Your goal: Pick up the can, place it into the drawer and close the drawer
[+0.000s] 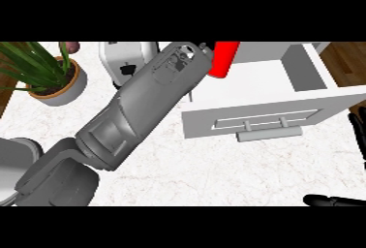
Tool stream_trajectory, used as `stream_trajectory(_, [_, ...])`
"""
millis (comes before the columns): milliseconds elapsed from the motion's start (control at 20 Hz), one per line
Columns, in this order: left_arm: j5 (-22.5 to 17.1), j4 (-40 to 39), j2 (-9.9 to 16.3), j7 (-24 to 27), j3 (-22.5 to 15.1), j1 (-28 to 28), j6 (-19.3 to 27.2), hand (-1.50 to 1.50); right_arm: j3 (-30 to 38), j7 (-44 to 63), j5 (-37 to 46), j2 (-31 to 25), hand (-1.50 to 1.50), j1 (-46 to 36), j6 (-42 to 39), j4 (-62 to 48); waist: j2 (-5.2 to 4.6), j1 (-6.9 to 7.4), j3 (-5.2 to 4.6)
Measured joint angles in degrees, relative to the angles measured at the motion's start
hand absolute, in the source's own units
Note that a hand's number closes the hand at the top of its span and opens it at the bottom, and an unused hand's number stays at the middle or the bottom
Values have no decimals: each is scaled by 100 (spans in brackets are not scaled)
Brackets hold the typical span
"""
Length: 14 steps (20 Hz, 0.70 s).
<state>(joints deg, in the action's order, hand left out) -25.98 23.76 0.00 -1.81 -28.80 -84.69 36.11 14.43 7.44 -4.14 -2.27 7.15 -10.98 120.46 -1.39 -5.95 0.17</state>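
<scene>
The red can [224, 59] shows over the back left part of the open white drawer [307, 72], its top cut off by the view's edge. My left forearm [146, 104] reaches from the lower left up to the can. The wrist hides the left hand, so I cannot see how it meets the can. Whether the can hangs or stands in the drawer is unclear. The drawer front [214, 118] with its bar handle [268, 131] faces me. My right hand [356, 133] rests open at the right edge, apart from the drawer.
A potted plant [57, 80] stands at the back left of the marble counter [214, 169]. Beside it a white appliance [127, 57] sits partly behind my left forearm. Wooden floor shows past the counter's right end.
</scene>
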Motion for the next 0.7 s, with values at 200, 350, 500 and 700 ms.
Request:
stream_trajectory(200, [-102,-66,0,143,-257,147,73,150,-46,49,-8,14,-150,53,-15,123,-7,-48,0])
stream_trajectory(350, [-151,-155,0,268,-390,181,138,-150,-53,99,-8,0,-150,-6,6,166,-21,-78,-1])
stream_trajectory(500, [-231,-167,0,230,-552,213,281,-150,-58,106,19,-35,-150,-39,-6,156,-22,-98,0])
stream_trajectory(700, [-327,-245,1,330,-666,292,485,-150,-70,47,12,-50,-150,-45,-47,137,-41,-145,1])
